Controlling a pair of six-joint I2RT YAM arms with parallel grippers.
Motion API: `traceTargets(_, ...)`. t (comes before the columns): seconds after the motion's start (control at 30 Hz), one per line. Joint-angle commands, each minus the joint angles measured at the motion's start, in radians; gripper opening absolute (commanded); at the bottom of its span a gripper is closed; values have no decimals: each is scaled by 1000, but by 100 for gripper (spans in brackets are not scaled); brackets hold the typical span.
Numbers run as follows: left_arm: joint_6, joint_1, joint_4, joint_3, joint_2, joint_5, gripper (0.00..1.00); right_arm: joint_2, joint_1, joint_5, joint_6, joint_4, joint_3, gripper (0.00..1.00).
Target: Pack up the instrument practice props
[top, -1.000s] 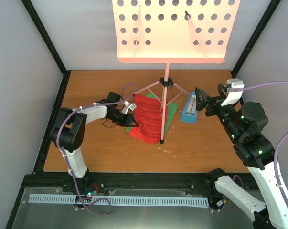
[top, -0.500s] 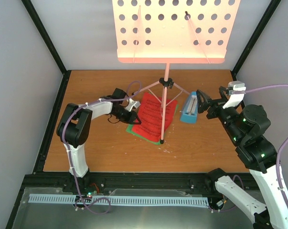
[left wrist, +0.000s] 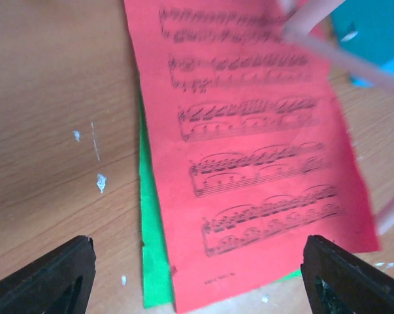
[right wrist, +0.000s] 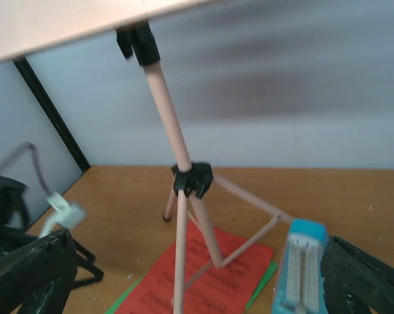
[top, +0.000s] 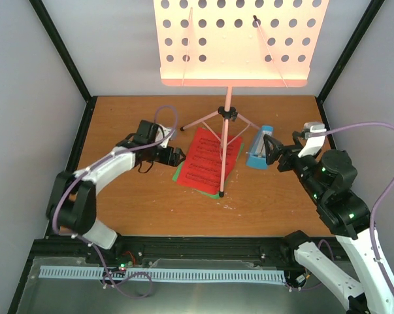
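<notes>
I am working over a brown wooden table (top: 131, 203) closed in by plain grey walls (top: 27, 131), with black frame posts (top: 59, 49) rising from its far corners. The wood is scuffed, and small white flecks (left wrist: 100, 183) lie scattered on it beside the papers.

The pink music stand (top: 228, 113) stands upright in the middle of the table, toward the far edge. Its hole-punched desk (top: 232, 42) sits high and hides much of the far wall from the top camera. One tripod leg reaches toward the near edge and crosses over the red page (top: 206, 160). That page lies flat under the tripod, on top of the green page (top: 179, 175), which shows along the red page's left, right and near sides. The blue metronome (top: 259, 149) stands right of the stand, between the tripod and the right edge.

My left gripper (left wrist: 197, 281) hangs low just left of the pages, fingers spread wide and holding nothing; a purple cable (top: 167, 118) loops above its wrist. My right gripper (right wrist: 197, 275) is also spread wide and empty. It hovers high above the table, well clear of the metronome. The stand's legs lie between the two grippers.
</notes>
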Motion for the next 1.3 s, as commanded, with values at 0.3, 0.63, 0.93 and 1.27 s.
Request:
traceTargets(0.3, -389, -232, 558, -183, -292, 123, 86, -118, -5, -80, 323, 155, -374, 100)
traceTargets(0.63, -413, -300, 685, -16, -59, 7, 84, -216, -5, -36, 381, 75, -401, 100)
traceTargets(0.93, -331, -304, 656, 168, 147, 65, 79, -233, -5, -2, 399, 73, -425, 100)
traceTargets(1.27, -265, -320, 595, 240, 210, 19, 51, -206, -6, -22, 410, 90, -452, 100)
